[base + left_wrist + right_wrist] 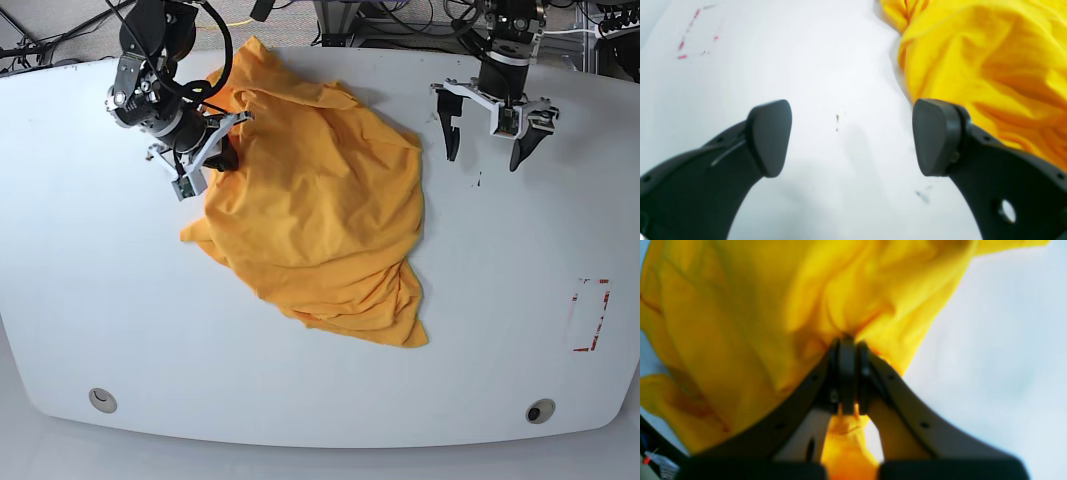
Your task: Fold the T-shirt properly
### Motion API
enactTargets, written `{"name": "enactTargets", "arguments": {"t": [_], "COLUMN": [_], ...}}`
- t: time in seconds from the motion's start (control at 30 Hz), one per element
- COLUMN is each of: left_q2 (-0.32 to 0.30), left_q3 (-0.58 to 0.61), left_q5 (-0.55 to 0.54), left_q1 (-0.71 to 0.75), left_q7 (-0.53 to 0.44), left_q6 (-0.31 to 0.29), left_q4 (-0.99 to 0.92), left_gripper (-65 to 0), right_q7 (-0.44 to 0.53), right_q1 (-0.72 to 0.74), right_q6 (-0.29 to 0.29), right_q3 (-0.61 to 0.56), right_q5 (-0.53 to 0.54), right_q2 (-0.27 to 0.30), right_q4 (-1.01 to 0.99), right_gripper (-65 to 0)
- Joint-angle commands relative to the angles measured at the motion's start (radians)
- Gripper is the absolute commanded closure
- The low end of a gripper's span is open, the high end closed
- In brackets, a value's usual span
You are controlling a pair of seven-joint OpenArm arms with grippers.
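two grippers — right gripper [847, 350] clenched on the t-shirt [320, 200], left gripper [851, 136] spread wide, empty.

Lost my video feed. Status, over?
Right claw shut on T-shirt. Left claw open, empty, beside it. Shirt crumpled, unfolded. Nothing in the way.

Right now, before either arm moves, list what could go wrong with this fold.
1. The right claw is shut on a bunched wad of the shirt, not a clean edge; lifting may drag several layers and tangle it further.
2. The shirt lies crumpled with no sleeve or hem laid flat, so any fold now would likely come out crooked.
3. The left claw hangs open over the bare table beside the cloth; closing there would probably catch nothing.
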Motion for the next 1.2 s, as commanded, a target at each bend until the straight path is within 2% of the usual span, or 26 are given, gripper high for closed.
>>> {"name": "enactTargets", "arguments": {"t": [0.0, 0.17, 0.37, 0.5, 0.63, 0.73, 0.83, 1.07, 1.17], "left_q2": [-0.004, -0.005, -0.005, -0.005, -0.005, -0.005, -0.005, 0.001, 0.004], "left_q3": [-0.002, -0.002, -0.001, 0.018, 0.019, 0.018, 0.016, 0.048, 0.067], "left_q5": [-0.003, -0.003, -0.003, -0.003, -0.006, -0.010, -0.010, -0.006, -0.009], "left_q1": [0.003, 0.000, -0.008, -0.008, -0.012, -0.037, -0.064, -0.135, -0.204], "left_q7": [-0.027, -0.027, -0.026, -0.026, 0.028, 0.086, 0.097, 0.111, 0.194], "left_q6": [0.002, 0.002, -0.010, -0.125, -0.194, -0.202, -0.203, -0.205, -0.202], "left_q4": [0.016, 0.012, 0.012, 0.012, 0.014, 0.014, 0.016, 0.014, 0.012], "left_gripper": [-53.1, -53.1, -53.1, -53.1, -53.1, -53.1, -53.1, -53.1, -53.1], "right_q7": [0.021, 0.021, 0.021, 0.021, 0.019, 0.005, -0.033, -0.045, -0.056], "right_q1": [0.015, 0.064, 0.178, 0.279, 0.367, 0.431, 0.496, 0.589, 0.601], "right_q6": [0.002, 0.006, 0.010, 0.010, 0.010, 0.010, 0.011, 0.011, 0.011], "right_q3": [0.001, -0.004, -0.006, -0.006, -0.006, -0.006, -0.006, -0.007, -0.007], "right_q5": [0.022, 0.031, 0.033, 0.033, 0.033, 0.033, 0.033, 0.033, 0.033], "right_q2": [0.034, 0.074, 0.120, 0.147, 0.149, 0.172, 0.186, 0.222, 0.253], "right_q4": [0.076, 0.158, 0.164, 0.161, 0.164, 0.162, 0.164, 0.164, 0.164], "right_gripper": [0.0, 0.0, 0.0, 0.0, 0.0, 0.0, 0.0, 0.0, 0.0]}}
